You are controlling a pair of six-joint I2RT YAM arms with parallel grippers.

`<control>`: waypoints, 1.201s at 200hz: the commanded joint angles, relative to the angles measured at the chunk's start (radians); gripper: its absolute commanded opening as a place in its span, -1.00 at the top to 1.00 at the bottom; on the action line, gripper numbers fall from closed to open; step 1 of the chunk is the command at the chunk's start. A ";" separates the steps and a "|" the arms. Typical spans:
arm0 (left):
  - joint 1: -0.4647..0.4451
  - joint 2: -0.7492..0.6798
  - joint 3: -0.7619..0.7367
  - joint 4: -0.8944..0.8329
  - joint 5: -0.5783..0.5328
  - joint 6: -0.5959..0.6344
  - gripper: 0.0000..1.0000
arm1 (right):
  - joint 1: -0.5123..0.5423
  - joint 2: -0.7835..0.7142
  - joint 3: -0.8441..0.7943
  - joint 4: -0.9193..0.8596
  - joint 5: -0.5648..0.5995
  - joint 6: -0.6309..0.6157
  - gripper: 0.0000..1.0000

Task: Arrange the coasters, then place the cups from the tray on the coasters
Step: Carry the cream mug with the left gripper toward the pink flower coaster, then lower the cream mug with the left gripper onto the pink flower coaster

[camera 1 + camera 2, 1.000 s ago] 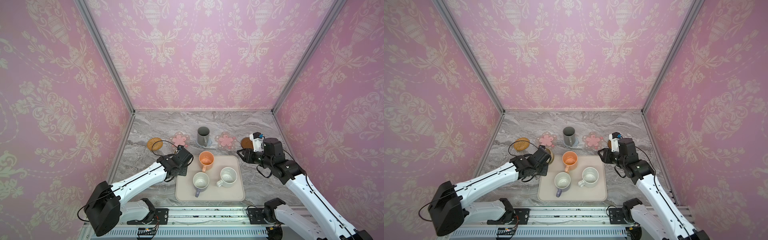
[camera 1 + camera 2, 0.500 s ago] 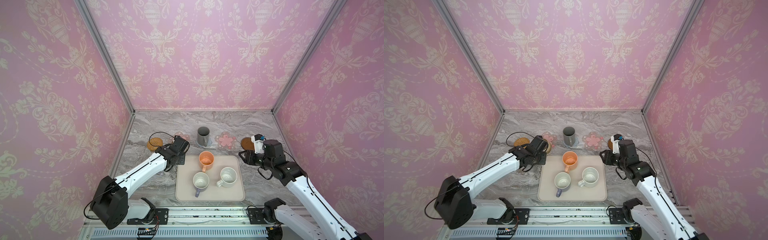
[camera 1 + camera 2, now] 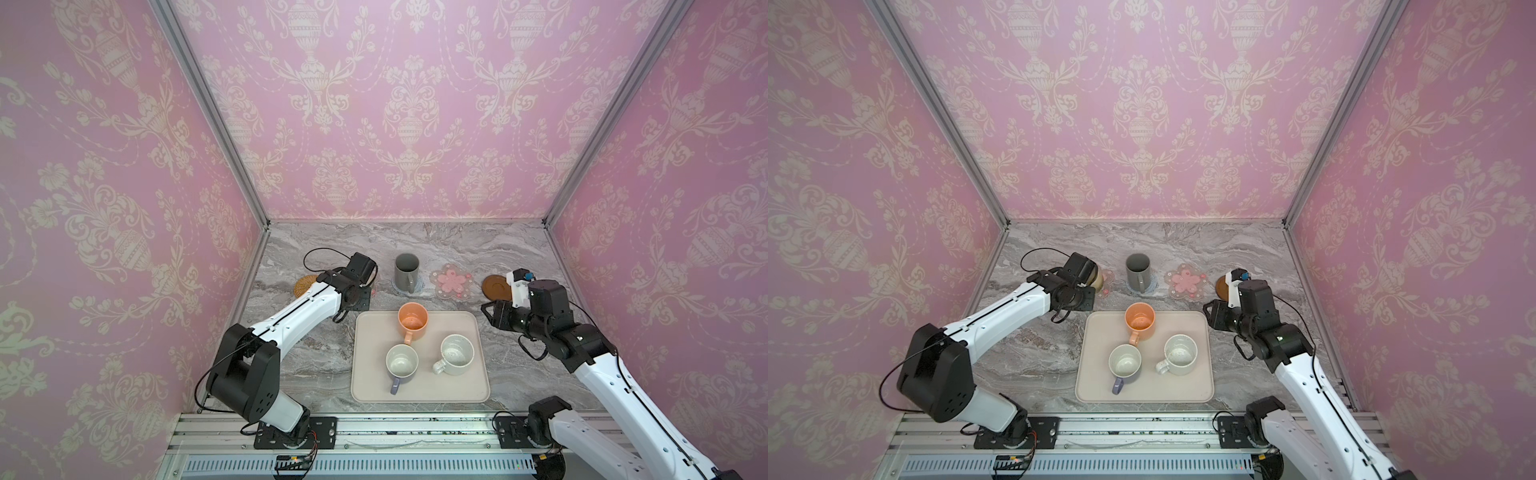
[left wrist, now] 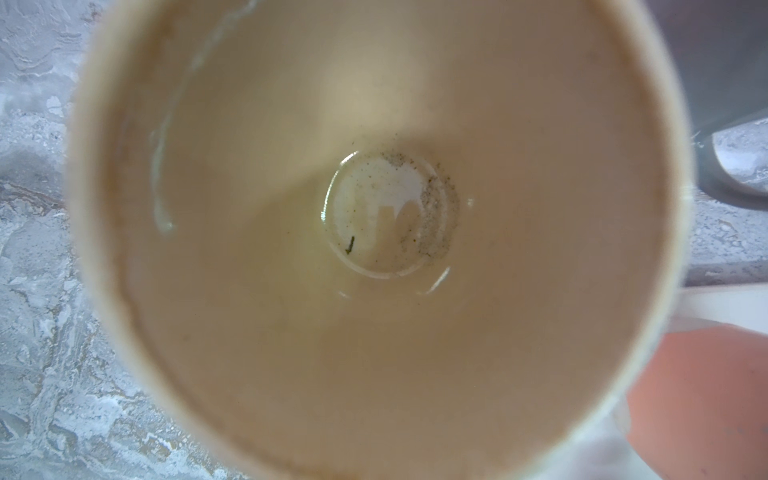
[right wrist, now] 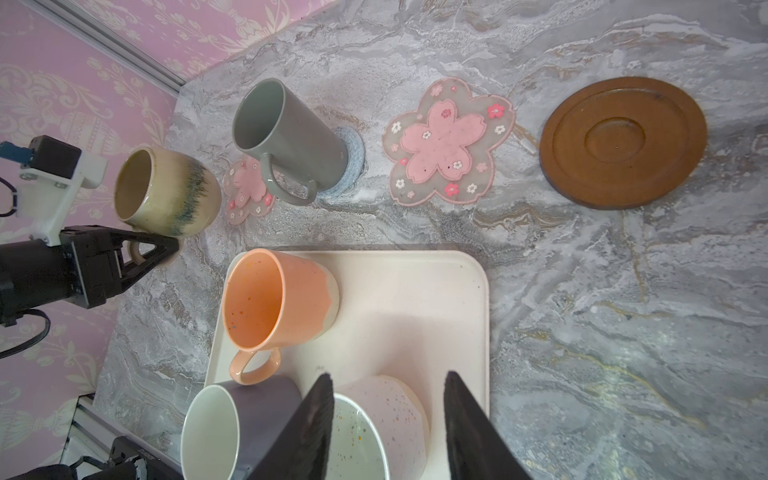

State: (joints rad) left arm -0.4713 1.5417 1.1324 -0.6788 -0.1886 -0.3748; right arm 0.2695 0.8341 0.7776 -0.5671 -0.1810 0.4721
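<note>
Left gripper clenched beige mug by its handle, centre-left in a top view, likely bound for the flower coaster; right gripper released, empty.

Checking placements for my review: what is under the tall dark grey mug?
A blue-grey knitted coaster lies under the dark grey mug; only its edge shows at the mug's base. The mug covers its middle.

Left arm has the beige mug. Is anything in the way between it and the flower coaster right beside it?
Nothing visible lies on that flower coaster or between it and the beige mug. The dark grey mug stands close on the coaster's far side, so room there is tight.
</note>
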 commanded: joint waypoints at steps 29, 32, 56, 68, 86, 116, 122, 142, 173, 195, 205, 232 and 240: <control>0.063 0.070 0.121 0.027 0.021 0.069 1.00 | -0.008 0.015 0.034 -0.005 0.009 0.034 0.11; 0.066 0.074 0.125 0.027 0.020 0.072 1.00 | -0.007 0.014 0.033 -0.006 0.010 0.035 0.10; 0.092 0.119 0.158 0.027 0.035 0.078 1.00 | -0.007 -0.001 0.028 -0.020 0.019 0.034 0.10; 0.101 0.144 0.176 0.029 0.042 0.083 1.00 | -0.007 -0.011 0.028 -0.029 0.029 0.033 0.10; 0.108 0.183 0.206 0.035 0.048 0.090 1.00 | -0.007 -0.021 0.028 -0.037 0.041 0.030 0.09; 0.109 0.260 0.262 0.027 0.056 0.101 1.00 | -0.007 -0.029 0.026 -0.050 0.053 0.030 0.09; 0.109 0.273 0.272 0.025 0.055 0.105 1.00 | -0.008 -0.032 0.025 -0.054 0.055 0.029 0.09; 0.109 0.309 0.300 0.018 0.049 0.129 1.00 | -0.007 -0.042 0.023 -0.068 0.068 0.025 0.09; 0.112 0.326 0.316 0.014 0.048 0.138 1.00 | -0.008 -0.053 0.023 -0.092 0.090 0.017 0.09; 0.114 0.326 0.311 0.022 0.049 0.140 1.00 | -0.009 -0.052 0.027 -0.089 0.092 0.023 0.09; 0.115 0.328 0.309 0.021 0.045 0.141 1.00 | -0.009 -0.049 0.027 -0.084 0.089 0.026 0.09; 0.121 0.326 0.291 0.027 0.043 0.139 1.00 | -0.009 -0.040 0.025 -0.073 0.084 0.036 0.09; 0.127 0.321 0.280 0.038 0.048 0.136 1.00 | -0.009 -0.039 0.024 -0.070 0.083 0.039 0.09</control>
State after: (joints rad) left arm -0.3599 1.8809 1.3983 -0.6811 -0.1360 -0.2550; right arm 0.2676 0.7940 0.7845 -0.6373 -0.1112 0.4984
